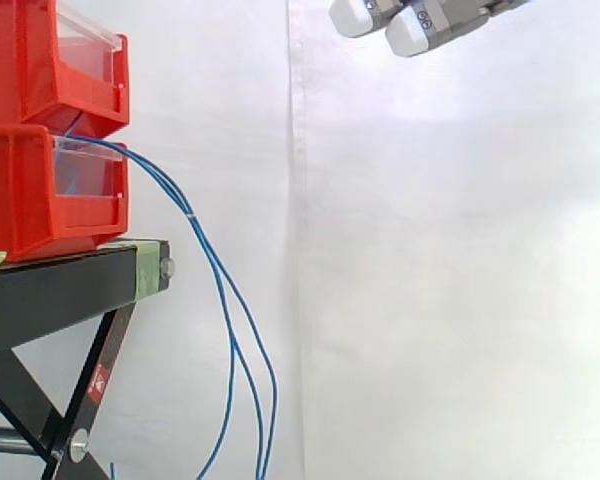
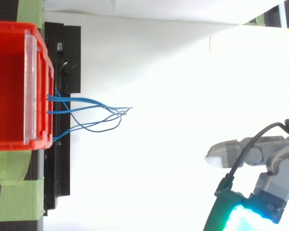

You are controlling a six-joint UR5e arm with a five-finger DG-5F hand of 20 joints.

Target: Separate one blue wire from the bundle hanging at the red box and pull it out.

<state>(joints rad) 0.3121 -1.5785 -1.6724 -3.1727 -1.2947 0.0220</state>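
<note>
Currently | hand (image 1: 420,28) high, fingers (image 1: 352,15) relaxed, empty, well apart from blue wires (image 1: 190,216) | wires hang from lower red bin (image 1: 20,200)

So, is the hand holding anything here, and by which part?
Nothing is held. The hand is up high, fingers straight, well apart from the blue wires drooping from the lower red bin.

Side view: bright, even, diffuse light; white curtain (image 1: 460,300) near blown out, faint grey shade along vertical fold. Top view: brighter, white backdrop (image 2: 173,72) washed to flat glare, blue wires (image 2: 86,113) dark against it; cyan glow from wrist light, lower right.
</note>
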